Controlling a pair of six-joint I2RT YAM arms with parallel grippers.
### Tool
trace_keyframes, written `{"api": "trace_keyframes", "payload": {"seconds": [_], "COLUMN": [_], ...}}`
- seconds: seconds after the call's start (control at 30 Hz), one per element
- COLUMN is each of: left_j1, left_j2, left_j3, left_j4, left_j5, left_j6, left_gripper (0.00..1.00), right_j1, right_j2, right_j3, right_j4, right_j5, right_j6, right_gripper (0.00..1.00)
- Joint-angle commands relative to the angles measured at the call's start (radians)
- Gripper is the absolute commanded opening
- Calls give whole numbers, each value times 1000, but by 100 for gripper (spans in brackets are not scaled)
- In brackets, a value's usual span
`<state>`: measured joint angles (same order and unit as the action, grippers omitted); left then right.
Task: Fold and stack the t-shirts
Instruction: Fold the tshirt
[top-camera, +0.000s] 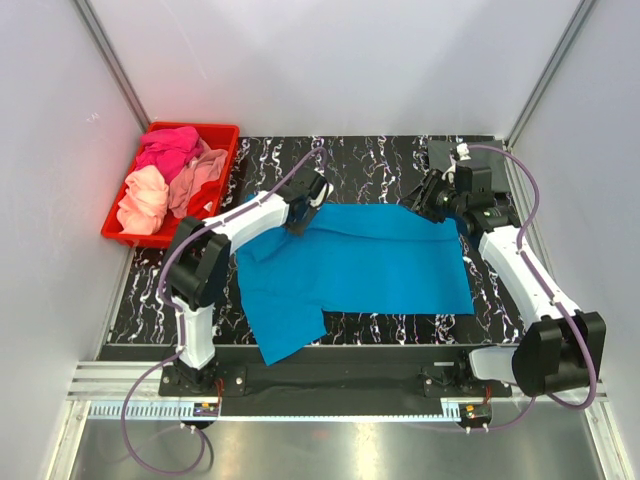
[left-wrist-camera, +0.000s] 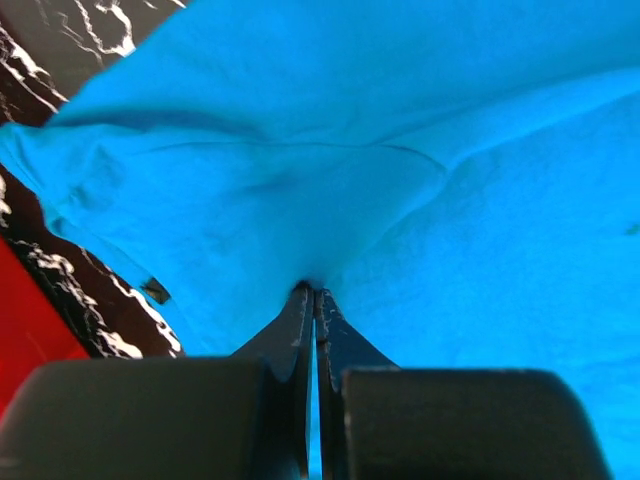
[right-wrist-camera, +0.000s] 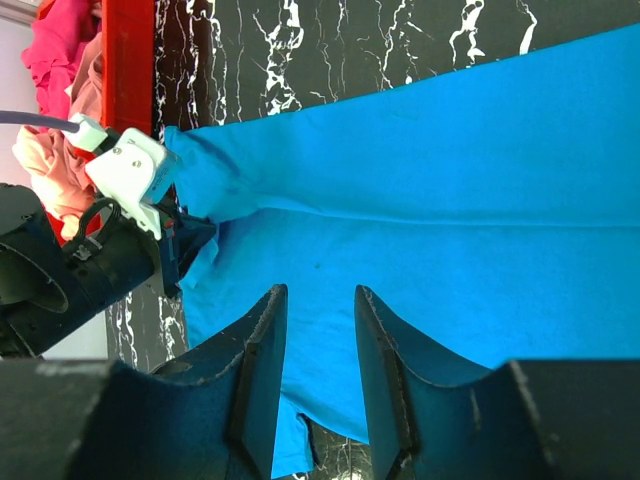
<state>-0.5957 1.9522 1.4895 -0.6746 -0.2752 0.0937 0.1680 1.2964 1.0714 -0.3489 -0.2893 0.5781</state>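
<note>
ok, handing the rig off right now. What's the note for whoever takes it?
Left hand: shut on the blue shirt, at its far left edge.
Right hand: open, over the shirt's far right corner, gripping nothing.
Blue shirt: spread on the table, wrinkled, not yet folded.
Pink, peach and salmon shirts: heaped in the bin, far left.
Done: one shirt laid out.
Left: fold it, do the binned ones, stack all.

Bright blue t-shirt (top-camera: 370, 265), black white-veined table (top-camera: 380, 160), red bin (top-camera: 195, 127)
</note>
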Motion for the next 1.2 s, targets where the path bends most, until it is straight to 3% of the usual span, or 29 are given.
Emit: {"api": "trace_keyframes", "payload": {"seconds": [0.0, 0.37, 0.4, 0.43, 0.53, 0.57, 0.67, 0.7, 0.83, 0.9, 1.17], "left_j1": [-7, -13, -13, -13, -13, -10, 40, 103, 292, 351, 419], "left_j2": [-41, -3, -3, -3, -35, -73, -145, -203, -387, -435, -506], "left_j3": [44, 127, 130, 130, 111, 103, 32, -29, -296, -369, -598], "left_j4": [-105, -230, -230, -221, -191, -186, -168, -146, 15, 50, 223], "left_j5": [63, 333, 343, 359, 329, 303, 249, 261, 445, 465, 485], "left_j6": [-41, -196, -216, -222, -248, -267, -331, -354, -463, -486, -621], "left_gripper": [0, 1, 5, 16, 27, 43, 49, 49, 49, 49, 50], "right_j1": [-1, -2, 1, -1, -1, 1, 5, 30, 180, 232, 370], "right_j2": [-35, -71, -74, -78, -86, -86, -68, -33, 62, 98, 453], "right_j3": [9, 2, 2, -1, -4, -4, -24, -25, -22, -27, 102], "right_j4": [2, -16, -16, -16, -16, -18, 31, 40, 117, 171, 289], "right_j5": [-2, -2, -2, -4, -2, -5, -80, -85, -39, -28, -56], "right_j6": [8, 16, 12, 14, 16, 17, 35, 57, 87, 112, 45], "right_gripper": [41, 41, 41, 41, 41, 41, 41, 41, 41, 42, 42]}}
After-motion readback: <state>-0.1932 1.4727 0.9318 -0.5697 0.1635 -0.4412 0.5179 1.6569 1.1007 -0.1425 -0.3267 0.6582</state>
